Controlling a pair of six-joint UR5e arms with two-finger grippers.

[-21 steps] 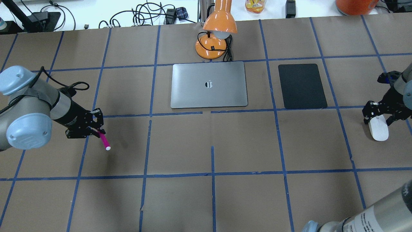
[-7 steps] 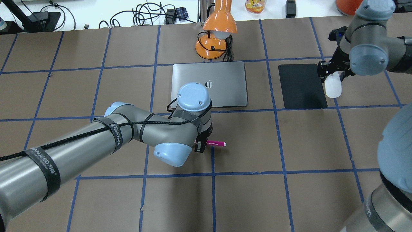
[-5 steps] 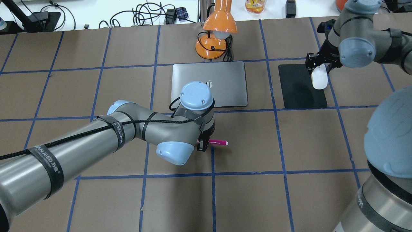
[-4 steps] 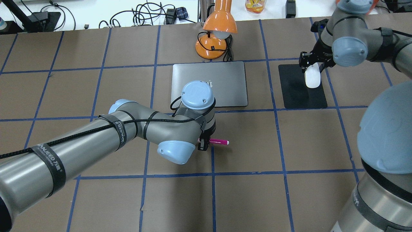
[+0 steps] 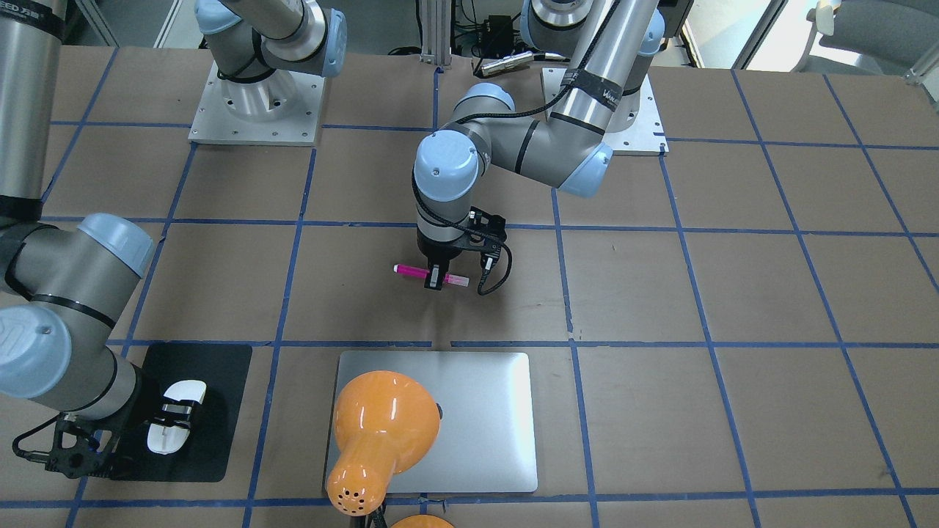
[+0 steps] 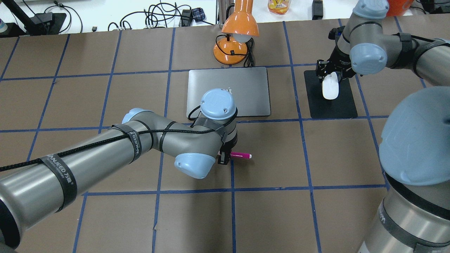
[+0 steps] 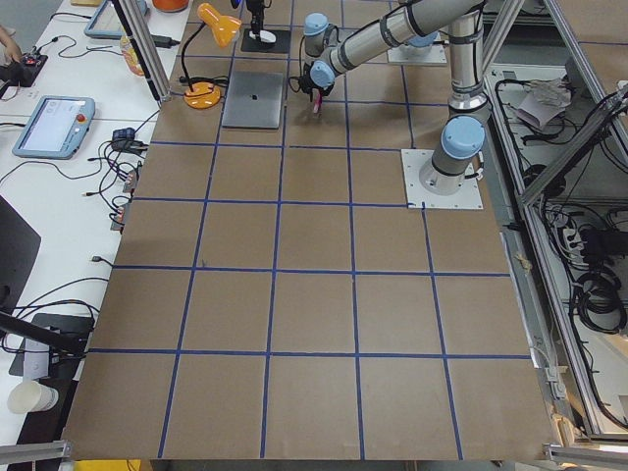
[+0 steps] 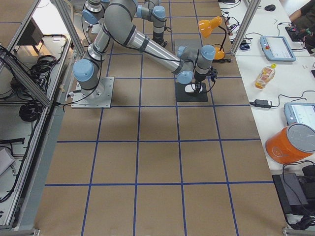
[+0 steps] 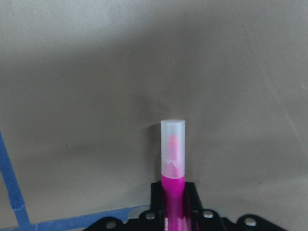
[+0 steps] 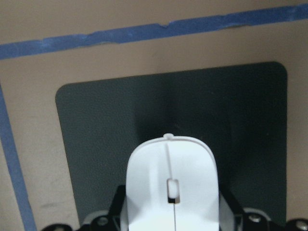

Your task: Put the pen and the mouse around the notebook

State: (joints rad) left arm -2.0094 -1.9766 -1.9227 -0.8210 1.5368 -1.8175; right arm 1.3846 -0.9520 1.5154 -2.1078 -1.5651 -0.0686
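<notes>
The silver-grey notebook (image 6: 228, 92) lies flat at the table's middle back; the front view shows its bare edge (image 5: 499, 411) under the lamp head. My left gripper (image 6: 225, 157) is shut on the magenta pen (image 6: 241, 155). It holds the pen level and low over the brown paper, on the near side of the notebook, cap (image 9: 173, 139) pointing away from the wrist. My right gripper (image 6: 330, 74) is shut on the white mouse (image 6: 330, 89) and holds it over the black pad. I cannot tell whether the mouse (image 10: 171, 185) touches the pad.
A matte black pad (image 6: 332, 105) lies to the right of the notebook. An orange desk lamp (image 6: 235, 39) with its cord stands just behind the notebook. Blue tape lines cross the brown paper. Cables and a bottle (image 8: 266, 76) sit on the white bench beyond.
My left arm has carried the pen from the table's left to the near side of the notebook. My right arm has brought the mouse from the right edge leftward over the black pad.
</notes>
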